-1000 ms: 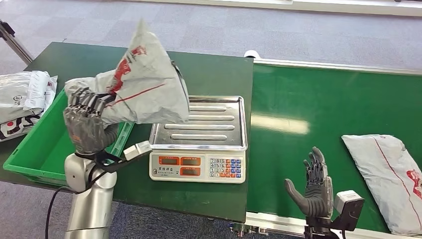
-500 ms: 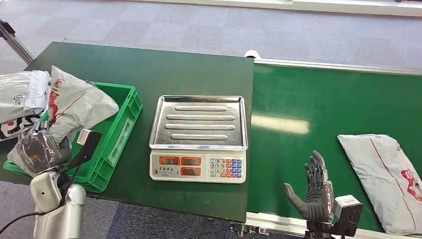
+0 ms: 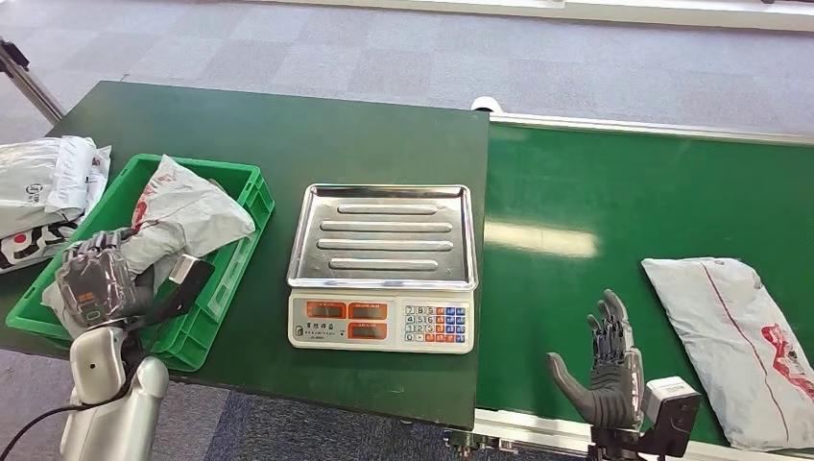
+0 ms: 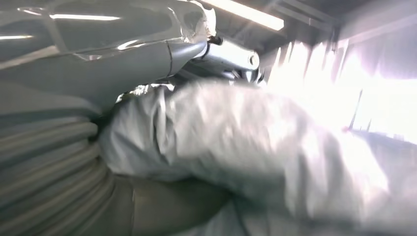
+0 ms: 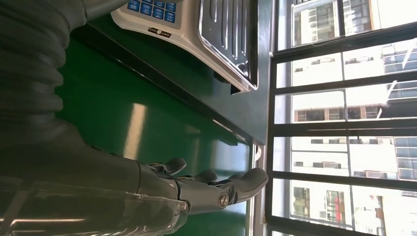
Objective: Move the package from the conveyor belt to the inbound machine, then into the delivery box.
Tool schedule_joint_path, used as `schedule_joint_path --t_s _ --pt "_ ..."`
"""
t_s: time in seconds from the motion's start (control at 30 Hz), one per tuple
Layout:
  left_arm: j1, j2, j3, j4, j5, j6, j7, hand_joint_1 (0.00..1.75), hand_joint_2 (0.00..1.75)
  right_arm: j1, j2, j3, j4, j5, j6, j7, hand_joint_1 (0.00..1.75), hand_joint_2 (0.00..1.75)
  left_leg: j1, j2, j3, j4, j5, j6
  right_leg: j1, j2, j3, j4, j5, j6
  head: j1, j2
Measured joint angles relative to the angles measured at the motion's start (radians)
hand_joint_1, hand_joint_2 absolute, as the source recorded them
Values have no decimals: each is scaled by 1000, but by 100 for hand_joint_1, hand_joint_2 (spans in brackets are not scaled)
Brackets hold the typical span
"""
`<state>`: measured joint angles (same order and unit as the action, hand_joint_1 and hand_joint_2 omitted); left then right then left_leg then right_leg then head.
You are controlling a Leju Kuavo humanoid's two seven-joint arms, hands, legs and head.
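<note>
Since the earlier frames, the grey package has been carried from above the scale down into the green delivery box at the left of the head view, where it now lies tilted, its upper end toward the box's far rim. Its lower end is gripped by the left hand, whose fingers are seen curled around the grey plastic at the lower left of the frame; in the left wrist view the package is seen blurred and pressed close against the hand's ribbed cover. A second grey package has been brought slightly further left along the green conveyor belt and lies flat at the lower right of the frame. The right hand is held upright near the bottom edge, over the belt's near side, with its fingers spread apart and nothing in them; the same is shown in the right wrist view. At the centre of the frame the scale stands with its steel tray bare. More grey bags are piled at the left edge, just beside the box.
</note>
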<state>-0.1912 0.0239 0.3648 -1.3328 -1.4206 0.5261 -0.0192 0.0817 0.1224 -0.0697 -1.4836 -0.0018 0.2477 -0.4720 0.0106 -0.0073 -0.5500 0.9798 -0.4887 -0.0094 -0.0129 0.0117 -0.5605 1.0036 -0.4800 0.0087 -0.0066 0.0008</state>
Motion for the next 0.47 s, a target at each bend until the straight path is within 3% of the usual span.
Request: schedule_joint_path --t_s 0.03,0.07,0.17,0.27,0.43,0.47 --pt "0 5 -9 -2 18 43 -12 0 44 2 3 -3 -5 1 5 1 0 175 0 0 0 0 0 0 0 0 0 0 0 0 0 0" --pt "-1 7 -14 -10 39 89 -28 0 0 3 6 -6 -8 2 8 1 0 175 0 0 0 0 0 0 0 0 0 0 0 0 0 0" --pt "-2 3 -15 -53 88 125 -111 0 0 5 8 -7 -13 1 10 3 0 175 0 0 0 0 0 0 0 0 0 0 0 0 0 0" --pt "-9 -21 4 -130 126 126 -280 0 0 6 8 -8 -16 -2 10 3 0 175 0 0 0 0 0 0 0 0 0 0 0 0 0 0" --pt "-36 -114 77 -246 252 126 -587 0 0 5 8 -10 -20 -15 9 3 0 175 0 0 0 0 0 0 0 0 1 0 0 0 0 0" --pt "-38 -126 86 -257 269 126 -617 0 0 5 8 -10 -20 -17 9 3 0 175 0 -1 0 0 0 0 0 0 1 0 0 0 0 0"
